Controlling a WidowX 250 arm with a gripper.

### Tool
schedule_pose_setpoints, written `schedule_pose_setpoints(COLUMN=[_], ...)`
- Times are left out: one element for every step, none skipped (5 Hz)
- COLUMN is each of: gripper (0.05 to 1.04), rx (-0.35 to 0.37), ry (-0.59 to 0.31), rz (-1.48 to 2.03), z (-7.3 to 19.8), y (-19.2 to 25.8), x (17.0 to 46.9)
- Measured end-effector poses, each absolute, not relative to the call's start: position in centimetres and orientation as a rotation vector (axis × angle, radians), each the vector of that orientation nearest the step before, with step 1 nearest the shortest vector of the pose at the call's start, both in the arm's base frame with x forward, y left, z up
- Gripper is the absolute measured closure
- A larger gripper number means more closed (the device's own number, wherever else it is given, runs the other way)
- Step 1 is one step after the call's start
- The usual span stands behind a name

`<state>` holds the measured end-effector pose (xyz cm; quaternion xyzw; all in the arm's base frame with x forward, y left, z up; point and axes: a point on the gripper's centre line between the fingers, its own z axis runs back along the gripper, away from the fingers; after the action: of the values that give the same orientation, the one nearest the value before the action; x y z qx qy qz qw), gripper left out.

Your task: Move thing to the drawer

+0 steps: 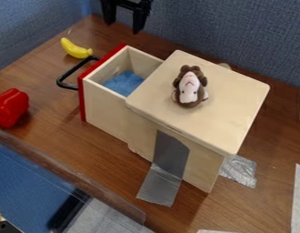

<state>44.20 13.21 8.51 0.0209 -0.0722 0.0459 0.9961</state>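
Since the plush toy point(190, 86) lies atop the box point(234, 107), I'd straddle its middle squarely. The end effector point(123, 27) hangs released.

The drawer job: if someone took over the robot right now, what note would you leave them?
Gripper: open, empty, at the top of the view, beyond the drawer.
Things: toy animal lies on the box; blue cloth is inside the drawer; banana and red toy are on the table.
Done: drawer is open.
Left: likely put the toy animal in the drawer, though the task doesn't name the thing.
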Motion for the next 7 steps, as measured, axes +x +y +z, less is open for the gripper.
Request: schedule_pose_setpoints(gripper=[0.083, 0.083, 0.083, 0.083, 0.083, 0.083, 0.083], rx=[0.022, -0.009, -0.023, -0.045, -0.059, -0.043, -0.042], ry=[-0.091, -0.059, -0.118, -0.168, -0.222, -0.238, -0.236], rz=[0.089, 0.035, -0.024, -0.054, -0.146, -0.229, -0.281], z=[6.4, 6.4, 10.2, 13.0, 15.6, 16.6, 16.5], y=[12.8, 10.0, 6.6, 4.5, 1.3, -1.6, -3.5], x=[43.7, 42.6, 42.0, 40.8, 39.3, 37.1, 34.9])
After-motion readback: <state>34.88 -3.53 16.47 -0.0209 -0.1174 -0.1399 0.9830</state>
